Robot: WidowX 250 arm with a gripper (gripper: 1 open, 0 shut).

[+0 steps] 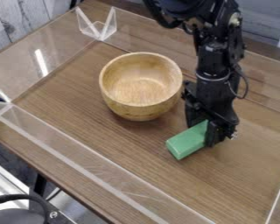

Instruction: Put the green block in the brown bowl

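Observation:
The green block [187,142] lies on the wooden table to the right of the brown bowl [140,85], its near end pointing toward the front. My gripper [213,129] points straight down over the block's far end. Its black fingers [226,128] are closed against the sides of that end, low at the table surface. The bowl stands upright with nothing inside it, just left of the gripper and close to the arm.
Clear acrylic walls [60,122] border the wooden table [95,140] at the front left and back. A small clear stand [95,24] sits at the back left. The black arm [213,44] rises from the gripper toward the top of the view.

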